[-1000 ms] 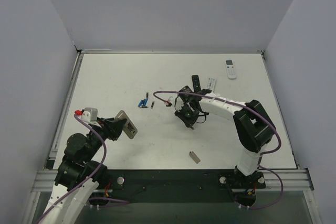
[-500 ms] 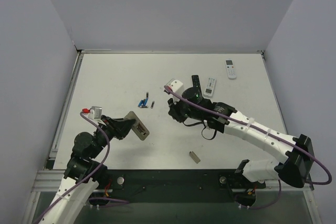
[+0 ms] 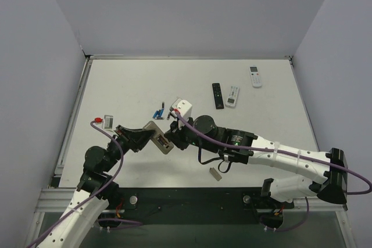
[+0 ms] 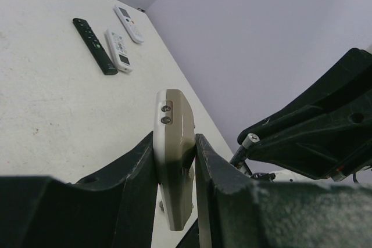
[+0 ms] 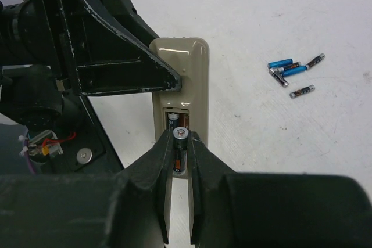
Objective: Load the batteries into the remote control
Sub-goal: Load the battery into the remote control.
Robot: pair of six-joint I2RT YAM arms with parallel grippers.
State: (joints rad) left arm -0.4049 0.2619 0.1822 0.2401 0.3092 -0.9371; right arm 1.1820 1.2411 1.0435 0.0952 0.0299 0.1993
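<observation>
My left gripper (image 3: 144,138) is shut on the remote control (image 3: 159,136), held above the table with its grey-tan back and open battery recess up; it also shows in the left wrist view (image 4: 173,143) and the right wrist view (image 5: 179,79). My right gripper (image 5: 180,143) is shut on a dark battery (image 5: 180,143) held right over the recess, where one battery (image 5: 172,121) lies. Several loose blue and dark batteries (image 3: 161,112) lie on the table behind; they also show in the right wrist view (image 5: 289,69).
A slim black remote (image 3: 217,94) and two white remotes (image 3: 232,96) (image 3: 255,76) lie at the back right. A small grey-tan cover piece (image 3: 215,173) lies near the front edge of the white table (image 3: 116,85).
My left gripper has carried the remote control to the right. My right arm has swung left and up from the back remotes until its battery meets the remote's recess.
</observation>
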